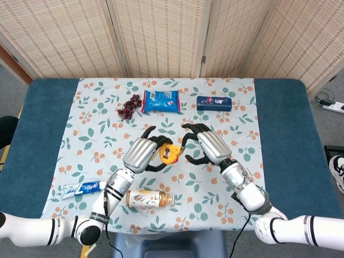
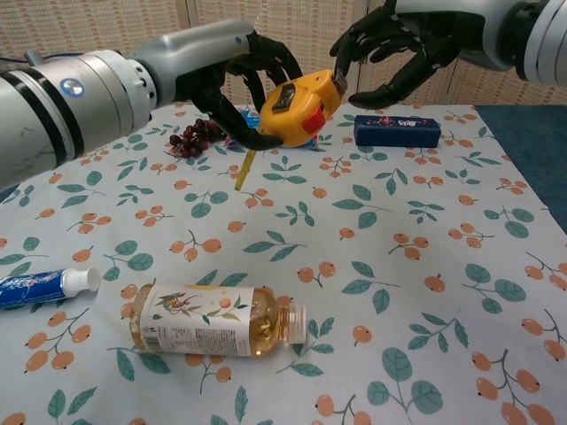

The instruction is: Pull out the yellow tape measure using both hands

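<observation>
Above cloth | left hand (image 2: 232, 80) grips tape measure (image 2: 297, 108) | right hand (image 2: 403, 49) fingertips at tab, pinch unclear

— What is the tape measure (image 2: 297, 108) made of?
— Shiny yellow plastic. The left hand (image 2: 232, 75) around it has a smooth silver shell and matt black fingers (image 2: 262, 62).
— And under it?
— A soft cloth (image 2: 425, 266) with printed leaves, on a fuzzy blue table (image 1: 32, 134). Near the tape measure lies a clear, glossy plastic bottle (image 2: 217, 320).
— And behind it?
— Rough woven screens (image 1: 161, 32) with wood frames.
</observation>
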